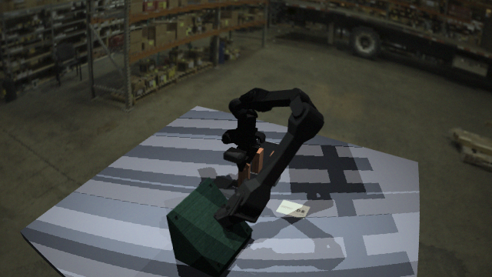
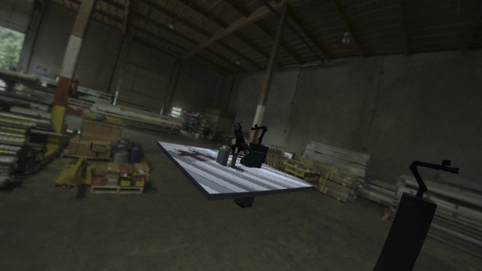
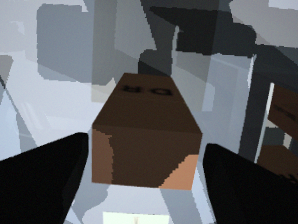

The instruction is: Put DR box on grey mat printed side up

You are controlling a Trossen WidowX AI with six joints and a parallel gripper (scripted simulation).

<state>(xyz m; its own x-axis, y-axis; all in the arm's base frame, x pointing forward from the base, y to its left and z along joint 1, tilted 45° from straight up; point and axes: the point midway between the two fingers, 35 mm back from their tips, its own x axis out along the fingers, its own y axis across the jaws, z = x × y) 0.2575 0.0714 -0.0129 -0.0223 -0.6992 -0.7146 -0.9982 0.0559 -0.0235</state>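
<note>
The DR box (image 1: 243, 176) (image 2: 233, 160) (image 3: 146, 102) is brown-orange and stands roughly upright outside the bin, with its DR print on a side face. My gripper (image 1: 244, 167) (image 3: 147, 148) is open around its upper end, with a narrow gap beside each finger in the wrist view. The bin (image 2: 222, 156) stands beside it. One other box (image 1: 258, 161) (image 3: 284, 112) stands in the bin, and a second box (image 3: 278, 159) shows partly at the wrist view's right edge. I cannot make out the grey mat's outline among the shadows and stripes.
A dark green wedge-shaped block (image 1: 204, 219) stands near the arm's base. A pale printed card (image 1: 293, 208) (image 3: 135, 218) lies on the striped table (image 1: 127, 215). The arm's forearm and upper arm hide part of the bin in the top view.
</note>
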